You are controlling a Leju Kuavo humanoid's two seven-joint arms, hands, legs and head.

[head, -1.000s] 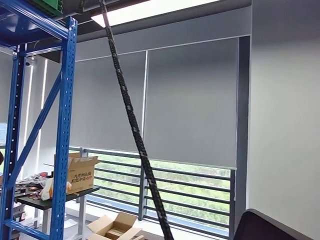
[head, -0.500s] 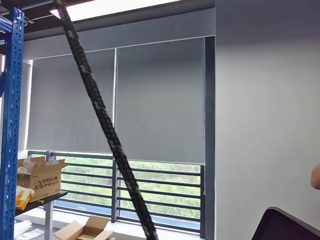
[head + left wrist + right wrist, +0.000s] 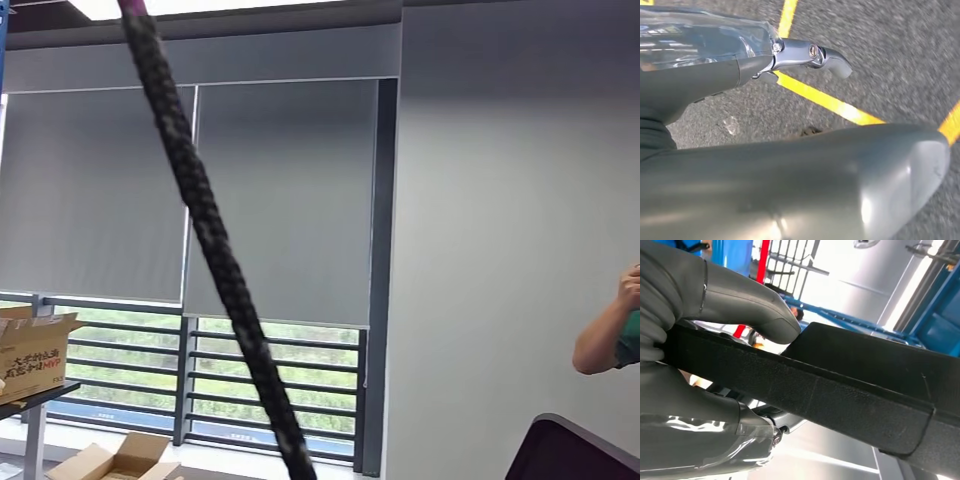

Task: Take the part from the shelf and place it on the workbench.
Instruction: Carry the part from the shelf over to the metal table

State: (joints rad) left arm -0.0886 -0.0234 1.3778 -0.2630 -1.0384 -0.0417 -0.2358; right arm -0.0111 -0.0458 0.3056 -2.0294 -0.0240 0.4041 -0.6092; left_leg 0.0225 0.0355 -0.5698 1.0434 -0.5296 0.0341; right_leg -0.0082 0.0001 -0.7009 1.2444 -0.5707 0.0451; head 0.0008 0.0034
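Camera has swung rightward; right hand (image 3: pixel 696 365) holds the black part (image 3: pixel 851 385).

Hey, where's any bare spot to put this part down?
Bare: the grey floor beside the yellow lines under the left robot hand. Crowded: the table at the left edge carries a cardboard box; an open carton lies on the floor near it. The right robot hand grips the part.
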